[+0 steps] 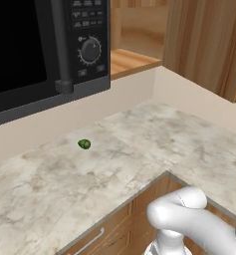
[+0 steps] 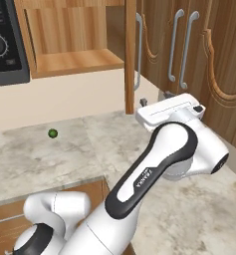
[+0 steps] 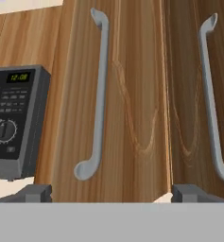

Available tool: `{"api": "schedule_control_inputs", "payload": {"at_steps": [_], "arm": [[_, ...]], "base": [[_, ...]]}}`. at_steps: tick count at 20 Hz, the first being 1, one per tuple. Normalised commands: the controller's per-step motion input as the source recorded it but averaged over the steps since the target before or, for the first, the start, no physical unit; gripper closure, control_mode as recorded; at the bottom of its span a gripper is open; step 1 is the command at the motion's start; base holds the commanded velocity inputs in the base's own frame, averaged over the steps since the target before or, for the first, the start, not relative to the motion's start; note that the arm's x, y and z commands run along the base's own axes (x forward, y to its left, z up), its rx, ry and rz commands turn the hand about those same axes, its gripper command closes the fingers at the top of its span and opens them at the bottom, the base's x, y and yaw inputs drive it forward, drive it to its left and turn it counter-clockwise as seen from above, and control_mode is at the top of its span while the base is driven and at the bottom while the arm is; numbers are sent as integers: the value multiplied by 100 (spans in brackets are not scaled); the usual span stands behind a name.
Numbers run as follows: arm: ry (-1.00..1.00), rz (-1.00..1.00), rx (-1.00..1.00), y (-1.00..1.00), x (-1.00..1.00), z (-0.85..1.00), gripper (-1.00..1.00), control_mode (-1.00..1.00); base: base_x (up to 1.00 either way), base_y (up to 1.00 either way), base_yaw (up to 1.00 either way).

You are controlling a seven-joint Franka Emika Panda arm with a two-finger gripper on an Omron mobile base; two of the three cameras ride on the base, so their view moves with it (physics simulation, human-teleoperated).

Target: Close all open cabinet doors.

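One cabinet door point(image 2: 131, 55) stands open, swung out edge-on from the upper cabinet, with its silver bar handle point(image 2: 138, 50) on the right face. The same door is the brown panel point(image 1: 204, 45) at the upper right of the left base view. My gripper point(image 2: 154, 98) is open just right of the door's lower end, facing its front. In the hand view the door point(image 3: 132, 94) and its handle point(image 3: 97, 94) are close ahead. My fingertips point(image 3: 35, 193) stand wide apart with nothing between them. Beside it is a second door point(image 3: 189, 94) with its own handle point(image 3: 210, 94).
Behind the open door, the cabinet shelf point(image 2: 72, 62) is exposed. A black microwave point(image 1: 40, 50) hangs to its left. A small green object point(image 1: 84, 144) lies on the marble counter point(image 1: 139, 149). Shut doors with handles point(image 2: 181, 45) line the right wall. Drawers point(image 1: 104, 234) sit below.
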Motion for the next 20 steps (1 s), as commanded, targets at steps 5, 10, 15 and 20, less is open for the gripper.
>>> {"api": "schedule_control_inputs", "payload": {"at_steps": [5,10,15,20], "arm": [[-8,0,0,15,0,0,-100,-100],[-5,0,0,21,0,0,-100,-100],[-1,0,0,5,5,0,-100,-100],[0,0,0,11,9,-2,-100,-100]], "base": [[0,0,0],[0,0,0],[0,0,0],[0,0,0]]}}
